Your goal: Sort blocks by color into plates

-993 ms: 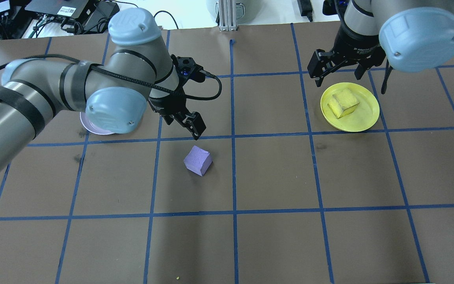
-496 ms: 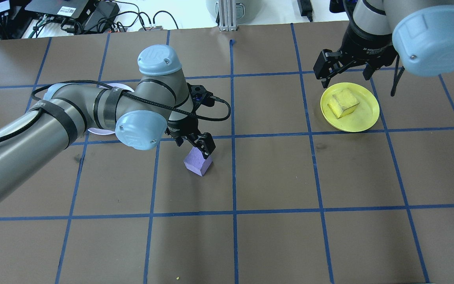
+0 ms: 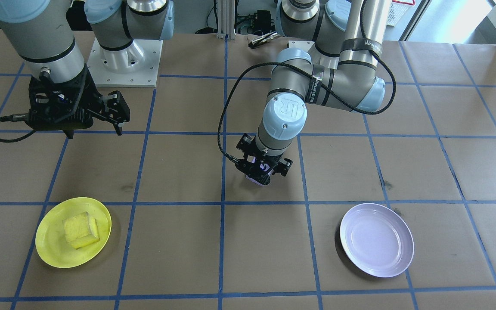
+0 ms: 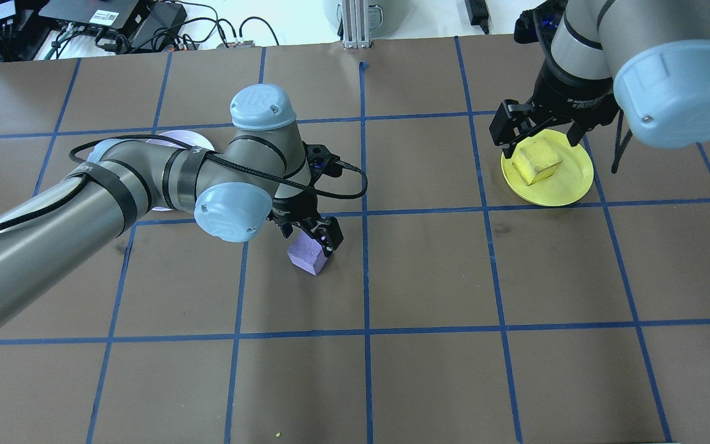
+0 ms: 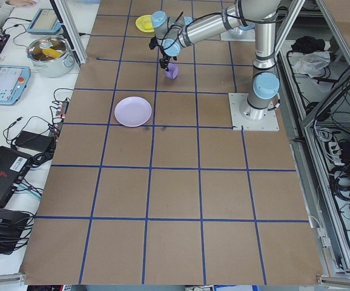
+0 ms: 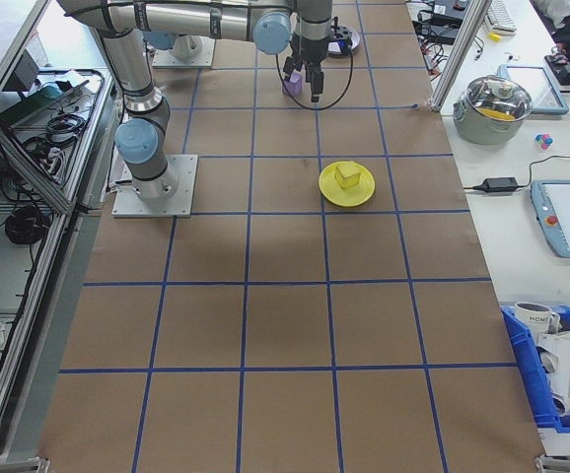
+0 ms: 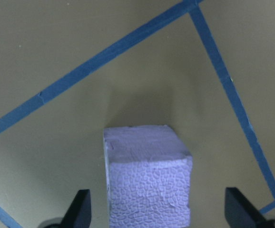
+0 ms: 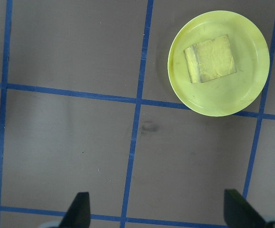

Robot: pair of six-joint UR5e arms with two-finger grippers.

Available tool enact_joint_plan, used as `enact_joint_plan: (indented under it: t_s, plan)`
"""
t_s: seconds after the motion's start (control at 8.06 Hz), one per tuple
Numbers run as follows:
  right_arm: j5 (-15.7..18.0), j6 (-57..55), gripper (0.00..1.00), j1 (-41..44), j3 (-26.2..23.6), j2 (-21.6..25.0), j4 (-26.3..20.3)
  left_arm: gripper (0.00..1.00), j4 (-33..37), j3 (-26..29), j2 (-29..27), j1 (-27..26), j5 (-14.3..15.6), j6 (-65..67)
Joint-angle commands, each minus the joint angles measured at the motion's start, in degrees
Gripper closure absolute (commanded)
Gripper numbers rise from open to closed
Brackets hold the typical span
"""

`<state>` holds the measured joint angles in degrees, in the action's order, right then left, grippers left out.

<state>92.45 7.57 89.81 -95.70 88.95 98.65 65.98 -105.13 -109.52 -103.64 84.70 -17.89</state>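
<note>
My left gripper [image 7: 156, 216] is spread wide above the purple block [image 7: 148, 178] on the table, fingers clear of it. My right gripper [image 8: 159, 211] hangs spread; yellow block [image 8: 210, 58] sits in the yellow plate [image 8: 242, 97].

Lavender plate [image 4: 198, 139]: mostly lying hidden behind the left arm in the overhead view, only a sliver of rim showing; purple block [image 3: 258, 180]: largely sitting under the left gripper [image 3: 264, 170] from the front. Left-wrist view: block's lower edge and both fingertips [image 7: 80, 209] being cut off by the frame bottom.
</note>
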Motion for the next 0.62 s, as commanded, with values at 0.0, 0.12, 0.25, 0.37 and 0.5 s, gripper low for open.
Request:
enact_joint_plan:
  t_s: [0.0,0.12,0.25,0.37,0.5]
  plan:
    - [0.6,1.0,0.0,0.0,-1.8,0.7,1.6,0.0,-2.3,-0.3,-2.1,-0.1,-0.1,0.1]
    - [0.7,1.0,0.0,-0.2,-1.8,0.3,2.1,0.0,-2.9,-0.5,-3.1,-0.2,-0.1,0.1]
    - [0.7,1.0,0.0,-0.3,-1.7,0.2,2.1,0.0,-3.7,-0.7,-3.6,-0.2,0.0,0.1]
    - [0.7,1.1,0.0,-0.3,-1.9,0.2,2.1,0.12,-5.1,-0.6,-2.6,-0.2,0.0,-0.7]
    - [0.7,1.0,0.0,-0.3,-2.0,0.2,2.1,0.32,-5.2,-0.8,-1.8,-0.2,-0.2,0.0]
